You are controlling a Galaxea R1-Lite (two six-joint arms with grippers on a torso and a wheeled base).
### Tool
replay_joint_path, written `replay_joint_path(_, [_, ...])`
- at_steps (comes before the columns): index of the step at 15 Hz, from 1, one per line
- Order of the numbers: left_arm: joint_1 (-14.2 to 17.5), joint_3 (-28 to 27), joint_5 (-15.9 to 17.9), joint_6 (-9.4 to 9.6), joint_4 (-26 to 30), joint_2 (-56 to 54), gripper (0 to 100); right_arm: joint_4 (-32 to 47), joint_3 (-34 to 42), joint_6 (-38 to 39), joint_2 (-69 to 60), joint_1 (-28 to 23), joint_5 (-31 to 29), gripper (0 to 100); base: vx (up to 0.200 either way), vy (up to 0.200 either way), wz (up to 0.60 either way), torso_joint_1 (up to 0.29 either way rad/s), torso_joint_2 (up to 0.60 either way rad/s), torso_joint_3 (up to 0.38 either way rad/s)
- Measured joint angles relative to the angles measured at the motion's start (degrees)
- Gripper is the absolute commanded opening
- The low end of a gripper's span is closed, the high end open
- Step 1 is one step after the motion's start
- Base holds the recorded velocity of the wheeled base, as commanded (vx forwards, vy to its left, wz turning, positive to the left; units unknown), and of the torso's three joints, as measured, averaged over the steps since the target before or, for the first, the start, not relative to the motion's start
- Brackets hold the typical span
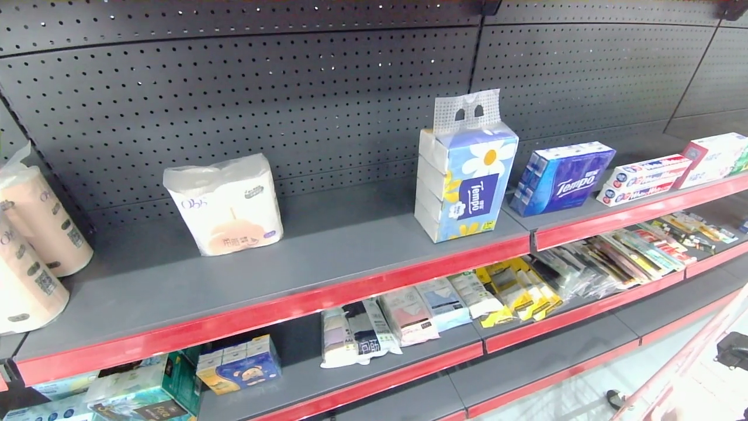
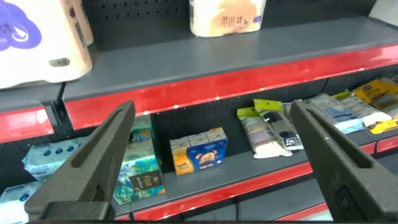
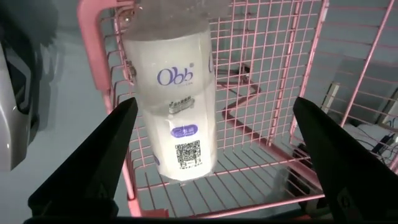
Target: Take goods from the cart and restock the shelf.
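The right gripper hung spread wide and empty over the pink wire cart. It was lined up with a single white plastic-wrapped pack of paper rolls at the basket's corner, set, I judged, to straddle it for a grasp. The left gripper was equally wide, held nothing and faced the grey shelf with a red front edge. On that shelf sat one matching white roll pack, one tall flowered tissue pack and one dark blue tissue pack — the bare stretch between the first two looked like the slot to fill.
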State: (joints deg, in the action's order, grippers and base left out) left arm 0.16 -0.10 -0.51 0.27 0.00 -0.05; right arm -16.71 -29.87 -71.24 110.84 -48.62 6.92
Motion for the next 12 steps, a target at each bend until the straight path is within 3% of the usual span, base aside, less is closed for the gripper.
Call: replay_joint_path(12, [0.0, 0.0, 0.0, 0.0, -0.05, 0.0, 100, 0.02, -0.41, 1.17, 0.84, 1.12, 0.1, 100, 0.0, 0.0, 0.0, -0.165, 0.37, 0.204])
